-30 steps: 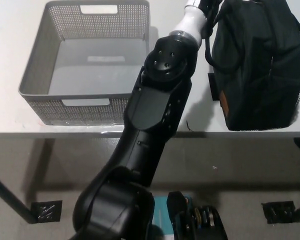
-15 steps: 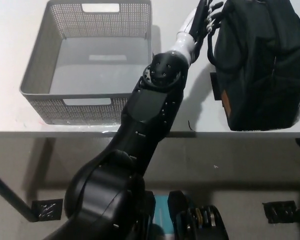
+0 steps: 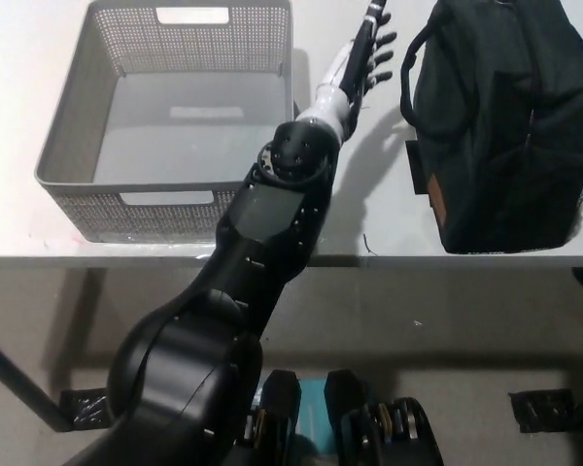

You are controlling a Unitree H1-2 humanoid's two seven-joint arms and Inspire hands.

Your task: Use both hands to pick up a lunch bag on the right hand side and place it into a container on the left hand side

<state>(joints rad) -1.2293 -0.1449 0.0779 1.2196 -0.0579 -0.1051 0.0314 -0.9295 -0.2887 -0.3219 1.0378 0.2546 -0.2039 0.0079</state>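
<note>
Pale grey, the surface (image 3: 369, 218) carries both of the task's things, and beneath its front edge we see a concrete floor (image 3: 466, 340). On our left side sits the container (image 3: 68, 146), a grey perforated basket with handle slots. The lunch bag (image 3: 505, 126), black and upright, stands on the right side of the surface, well apart from the container. Our left arm (image 3: 272, 233) (dark casing up to a white forearm) reaches up the middle of the view, between the two things. Its left hand (image 3: 371, 49) is released, fingers spread and holding nothing, just beside the bag's looped strap (image 3: 408, 78) without touching it. Our right hand only just shows at the right edge.
</note>
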